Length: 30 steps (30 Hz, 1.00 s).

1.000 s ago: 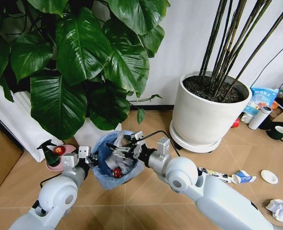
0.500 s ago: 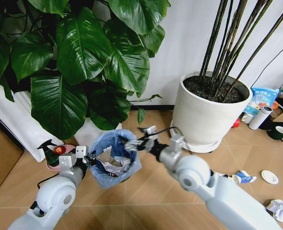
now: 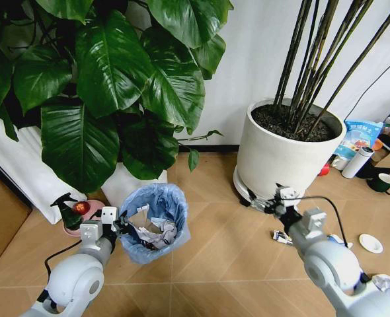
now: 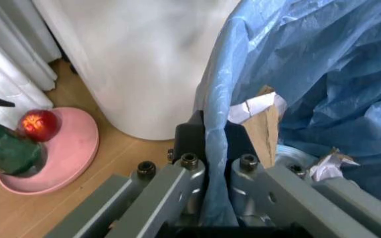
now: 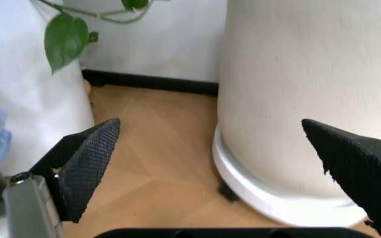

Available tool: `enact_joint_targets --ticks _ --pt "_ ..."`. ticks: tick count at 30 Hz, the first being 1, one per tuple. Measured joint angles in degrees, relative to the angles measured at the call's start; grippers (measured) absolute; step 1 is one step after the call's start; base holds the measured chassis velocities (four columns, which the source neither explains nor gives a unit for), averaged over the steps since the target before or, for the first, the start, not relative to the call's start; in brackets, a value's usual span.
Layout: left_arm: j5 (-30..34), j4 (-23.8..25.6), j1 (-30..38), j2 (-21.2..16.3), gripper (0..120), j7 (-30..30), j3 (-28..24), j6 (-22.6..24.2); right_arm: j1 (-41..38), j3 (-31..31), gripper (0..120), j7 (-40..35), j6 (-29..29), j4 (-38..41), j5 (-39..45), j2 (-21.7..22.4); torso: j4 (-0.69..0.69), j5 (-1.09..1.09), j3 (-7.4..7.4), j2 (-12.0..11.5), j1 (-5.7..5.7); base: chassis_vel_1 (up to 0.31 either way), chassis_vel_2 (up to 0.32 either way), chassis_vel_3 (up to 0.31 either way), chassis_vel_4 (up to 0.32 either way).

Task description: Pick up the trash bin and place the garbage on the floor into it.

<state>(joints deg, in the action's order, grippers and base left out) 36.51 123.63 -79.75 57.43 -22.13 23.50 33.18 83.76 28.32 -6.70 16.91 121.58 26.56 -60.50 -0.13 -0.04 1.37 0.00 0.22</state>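
The left pincer clamps the rim of the trash bin at its 9 o'clock edge, pinching the blue liner so the bin hangs mouth-up for drop-ins. The right pincer hovers spread wide and empty beside the white planter, near the garbage on the floor at 4 o'clock.

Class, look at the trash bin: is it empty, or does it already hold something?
Not empty. The trash bin, gripped at its rim by the left gripper, holds crumpled white paper and cardboard scraps.
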Motion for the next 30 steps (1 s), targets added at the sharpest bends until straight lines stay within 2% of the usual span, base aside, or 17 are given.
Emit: enact_joint_targets --ticks 4,20,30 --pt "0.19 0.23 -0.18 -0.13 0 -0.14 0.07 -0.02 2.15 0.23 100 0.06 -0.98 -0.27 -1.44 -2.57 0.01 -0.01 0.00 0.00 0.00 0.000 0.000 0.000 0.000" --pt "0.52 0.41 -0.28 0.15 0 -0.42 0.00 -0.02 2.39 0.45 100 1.15 -2.11 -2.99 -1.77 -1.82 0.01 -0.01 0.01 0.00 0.00 -0.073 -0.078 0.088 0.082" --pt "1.00 0.49 -0.33 -0.12 0 -0.51 -0.19 -0.02 2.31 0.56 100 2.96 -3.27 -5.60 -2.00 -0.81 0.01 0.02 0.01 0.00 0.00 -0.200 -0.193 0.192 0.192"
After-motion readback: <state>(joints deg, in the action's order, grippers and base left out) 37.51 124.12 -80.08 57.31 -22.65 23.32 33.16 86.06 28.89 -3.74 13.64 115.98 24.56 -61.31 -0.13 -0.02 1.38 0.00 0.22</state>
